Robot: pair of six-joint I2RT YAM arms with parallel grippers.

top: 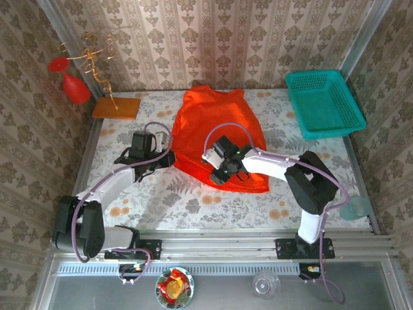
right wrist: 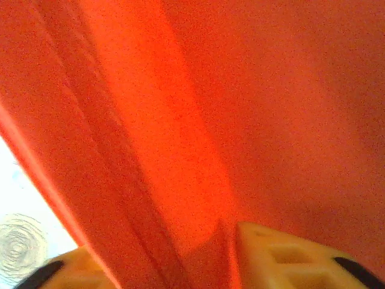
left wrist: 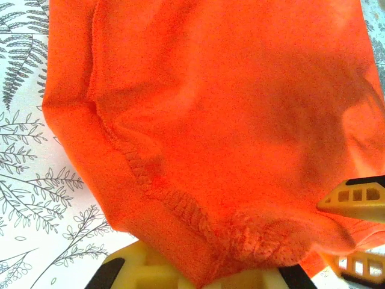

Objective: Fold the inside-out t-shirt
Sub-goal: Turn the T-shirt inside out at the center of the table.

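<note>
The inside-out t-shirt (top: 216, 123) is plain orange-red cloth lying flat in the middle of the floral table, collar toward the far wall. My left gripper (top: 170, 159) is at the shirt's near left corner. In the left wrist view, the stitched hem (left wrist: 150, 180) runs down between that gripper's (left wrist: 207, 276) yellow fingers (left wrist: 135, 268), pinched there. My right gripper (top: 224, 173) sits on the near hem at the middle. In the right wrist view a fold of cloth (right wrist: 198, 180) lies between the right gripper's open fingers. The right arm's fingers (left wrist: 355, 201) show at the left wrist view's right edge.
A teal basket (top: 324, 103) stands at the back right. At the back left are a flat orange board (top: 116, 107) and a red cone ornament (top: 76, 89) on a gold wire stand (top: 97, 57). A clear glass (top: 355, 208) sits at the near right edge.
</note>
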